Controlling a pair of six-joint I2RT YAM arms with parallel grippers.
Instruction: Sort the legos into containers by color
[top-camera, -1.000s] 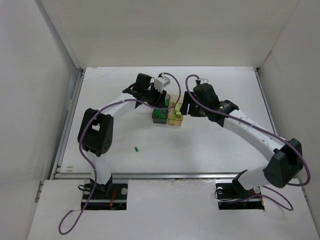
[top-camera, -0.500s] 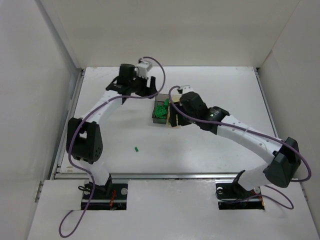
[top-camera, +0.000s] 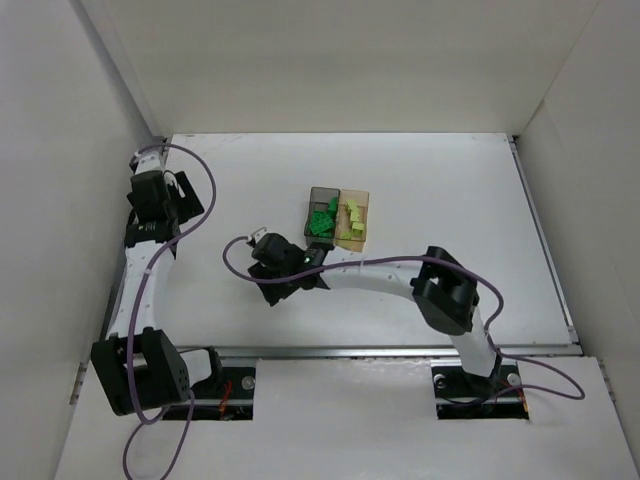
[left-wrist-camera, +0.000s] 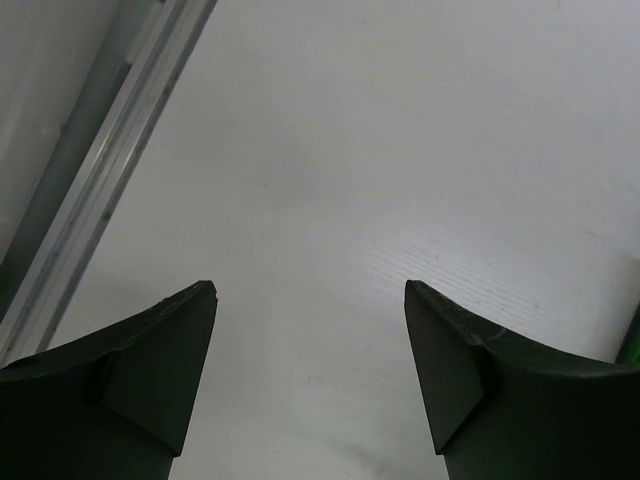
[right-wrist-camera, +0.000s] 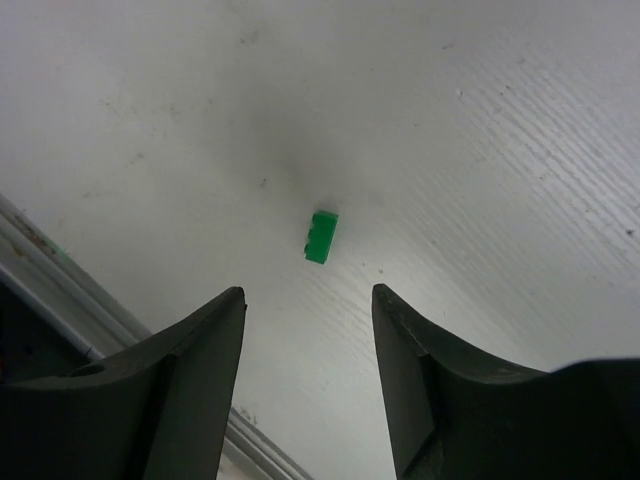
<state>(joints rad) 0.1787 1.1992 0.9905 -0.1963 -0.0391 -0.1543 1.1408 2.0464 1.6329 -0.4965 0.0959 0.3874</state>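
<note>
The two joined containers stand mid-table: the smoky grey bin holds several dark green legos, and the pale orange-tan bin holds several lime legos. My right gripper is down near the table's front, left of centre. In the right wrist view it is open, with one loose dark green lego lying on the table just ahead of its fingertips, untouched. This lego is hidden under the gripper in the top view. My left gripper is open and empty at the far left, also open over bare table in its wrist view.
A metal rail runs along the table's front edge, a short way from my right gripper. Another rail runs along the left edge beside my left gripper. White walls enclose the table on three sides.
My left arm has swung from the bins to the far left edge. My right arm has swept from the bins down to the loose green lego near the front.
</note>
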